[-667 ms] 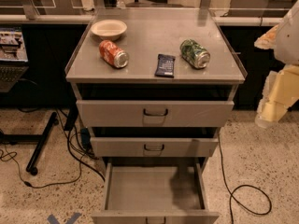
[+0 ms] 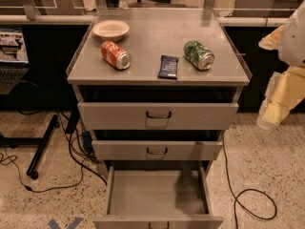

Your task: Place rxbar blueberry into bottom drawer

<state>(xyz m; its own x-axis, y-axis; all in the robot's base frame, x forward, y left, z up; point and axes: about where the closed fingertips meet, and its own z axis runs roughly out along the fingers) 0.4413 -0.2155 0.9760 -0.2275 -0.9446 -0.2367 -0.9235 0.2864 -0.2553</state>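
Found the rxbar blueberry (image 2: 168, 67) lying flat on the grey cabinet top (image 2: 157, 39), close to the front edge and roughly at mid-width, dark navy wrapper facing up with faint light print. Noted a green can (image 2: 198, 55) on its side near the bar, toward the right of the view and apart from it. Noted a red can (image 2: 116, 55) on its side toward the left, somewhat farther off and likewise apart. Saw a pale shallow bowl (image 2: 110, 30) standing upright behind the red can, near the back left corner of the top. Counted three grey drawers beneath. Saw the top drawer (image 2: 119, 116) and the middle drawer (image 2: 119, 150) showing only their fronts, each with a small dark handle at the centre and a dark gap above it. Saw the bottom drawer (image 2: 143, 194) pulled well out toward the camera, its wide plain grey floor in view, with a soft shadow over the right part. Spotted the gripper (image 2: 268, 118) at the far right of the view, at the low end of a cream-coloured arm, off to the side of the cabinet above the height of the cabinet top, well apart from the bar and from the bottom drawer. Could not tell whether open or closed. Noted a dark cable (image 2: 252, 204) looping over the speckled floor (image 2: 267, 166) to the right of the cabinet.
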